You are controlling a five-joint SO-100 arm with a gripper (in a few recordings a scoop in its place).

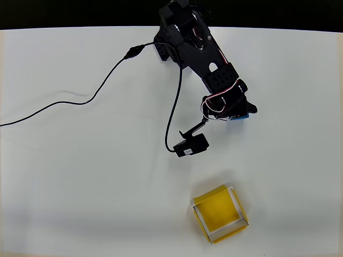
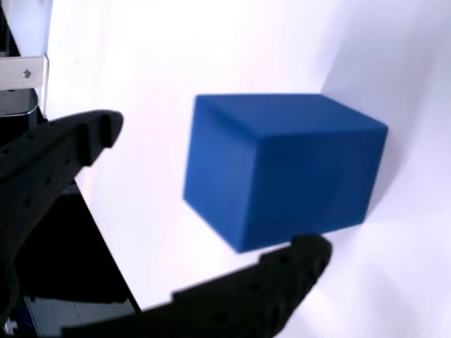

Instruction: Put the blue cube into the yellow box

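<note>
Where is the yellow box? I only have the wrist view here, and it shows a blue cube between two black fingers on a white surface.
Observer: In the overhead view the shallow square yellow box with a thin white rim sits on the white table, toward the bottom of the picture, below the black arm.
Operator: Anything inside it?
Observer: No, its yellow floor is bare.
Operator: Where is the cube relative to it?
Observer: The small solid bright-blue cube lies above the box in that picture, slightly to the right, mostly hidden beneath the gripper.
Operator: Anything lying between them?
Observer: A small black module on a black cable lies left of the straight line between them.
</note>
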